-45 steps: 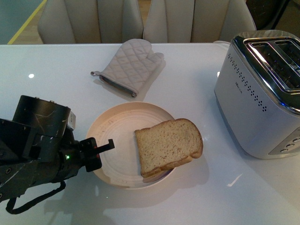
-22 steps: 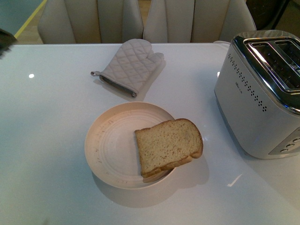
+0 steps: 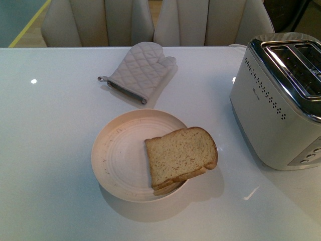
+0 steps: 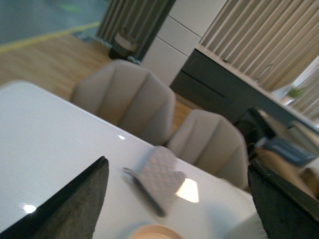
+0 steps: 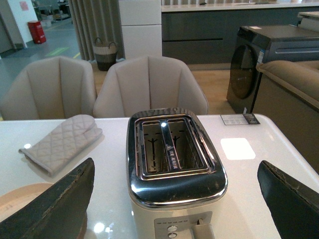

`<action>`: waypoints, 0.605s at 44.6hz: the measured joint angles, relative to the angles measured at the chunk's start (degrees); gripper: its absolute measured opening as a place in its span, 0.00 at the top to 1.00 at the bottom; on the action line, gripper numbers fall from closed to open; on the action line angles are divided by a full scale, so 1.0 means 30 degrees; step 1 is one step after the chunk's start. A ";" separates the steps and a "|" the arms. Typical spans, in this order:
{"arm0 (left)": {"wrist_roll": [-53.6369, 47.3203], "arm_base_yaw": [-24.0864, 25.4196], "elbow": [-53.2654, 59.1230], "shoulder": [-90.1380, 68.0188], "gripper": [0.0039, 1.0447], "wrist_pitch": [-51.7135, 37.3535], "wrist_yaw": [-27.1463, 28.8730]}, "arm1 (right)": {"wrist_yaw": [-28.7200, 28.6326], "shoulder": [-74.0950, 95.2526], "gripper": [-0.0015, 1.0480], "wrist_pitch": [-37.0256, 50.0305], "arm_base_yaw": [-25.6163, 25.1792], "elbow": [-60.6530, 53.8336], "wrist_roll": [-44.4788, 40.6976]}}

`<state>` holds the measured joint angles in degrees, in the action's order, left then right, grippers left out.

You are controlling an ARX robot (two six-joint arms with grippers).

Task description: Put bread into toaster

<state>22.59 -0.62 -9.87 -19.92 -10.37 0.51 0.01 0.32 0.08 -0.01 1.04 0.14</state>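
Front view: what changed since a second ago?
The left pincer, beside the plate then, swung away up and left, out of that view, holding nothing. The bread, plate, oven glove and toaster stayed put.

The toaster (image 3: 273, 100) is running off the front view's right edge, so its far side is lying out of sight, and the lettering on its flank is reading too small to make out. The bread (image 3: 180, 155) is covering part of the plate (image 3: 118, 155). The left wrist picture is coming through blurred (the oven mitt (image 4: 159, 177) is showing as a soft grey shape). The left gripper (image 4: 177, 164) and right gripper (image 5: 175, 164) are each showing only as two dark fingers cropped by the frame, and the right wrist view is also cutting off the toaster's base.
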 joint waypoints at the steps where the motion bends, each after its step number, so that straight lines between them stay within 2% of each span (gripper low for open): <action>1: -0.0299 0.0051 0.0073 0.0073 0.29 0.0000 0.0007 | 0.0007 0.0000 0.09 0.0000 0.0000 0.0000 0.0000; 7: -0.5501 0.0109 0.0962 0.0801 0.53 0.0036 -0.0175 | 0.0000 0.0000 0.09 0.0000 0.0000 0.0000 0.0000; 12: -0.6848 0.0124 0.1464 0.1596 0.78 0.0153 -0.0168 | 0.0000 0.0000 0.09 0.0000 0.0000 0.0000 0.0000; 17: -0.7118 0.0124 0.1785 0.2055 0.96 0.0350 -0.0168 | 0.0000 0.0000 0.09 0.0000 0.0000 0.0000 0.0000; 18: -0.7104 0.0124 0.1843 0.2142 0.98 0.0379 -0.0168 | 0.0000 0.0000 0.09 0.0000 0.0000 0.0000 0.0000; 27: -0.7257 0.0124 0.2200 0.3337 0.97 0.1195 -0.0168 | 0.0000 0.0000 0.09 0.0000 0.0000 0.0000 0.0000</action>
<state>0.82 -0.25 -3.27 -9.91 -6.79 0.01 0.01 0.32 0.08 -0.01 1.04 0.14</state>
